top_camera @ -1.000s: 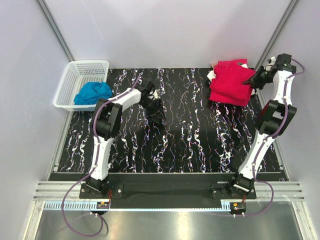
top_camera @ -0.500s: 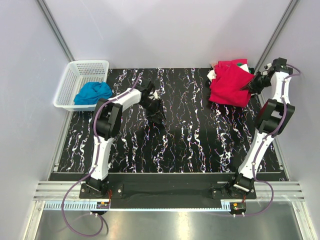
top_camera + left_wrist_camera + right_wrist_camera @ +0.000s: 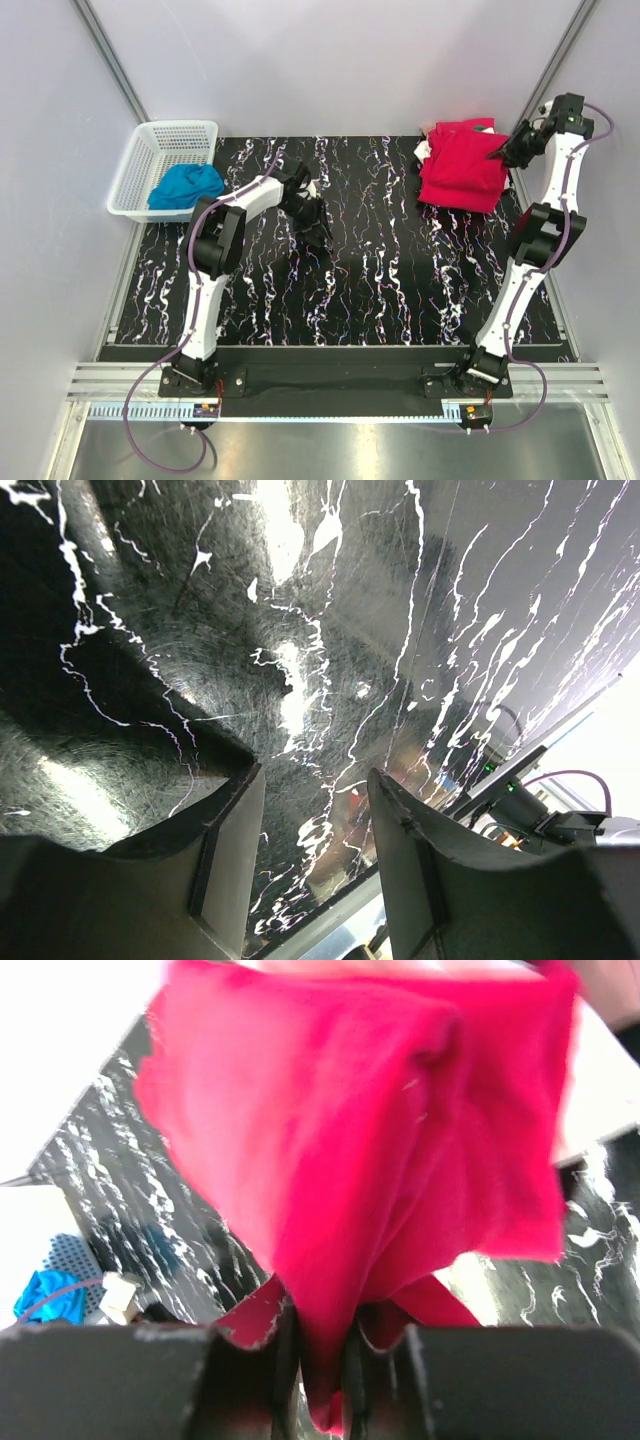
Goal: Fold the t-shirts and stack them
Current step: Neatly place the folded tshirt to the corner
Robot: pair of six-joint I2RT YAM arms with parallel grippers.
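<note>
So the pile of t-shirts (image 3: 458, 170) sits in the back right corner of the table (image 3: 400, 290). The right gripper (image 3: 320, 1350) has a fold of the top red t-shirt (image 3: 350, 1140) caught between its fingers, which stand only a narrow slot apart with cloth filling it. How tight that pinch is, I can't tell from here, and that's my main worry. It's a thin bunched fold, so if the arm pulls toward the middle, the fabric could just slide out and flop onto the heap. The opposite risk is that it may have bitten more than one layer, so a second shirt would get dragged along and the heap would smear across the table or toward its edge. The left gripper (image 3: 315, 775) hangs over the bare middle of the table, fingers well apart, nothing in them. A lifted shirt would then dangle from one point and likely land twisted. The basket (image 3: 140, 150) with the blue cloth (image 3: 187, 185) is far off to the left, no trouble there.
</note>
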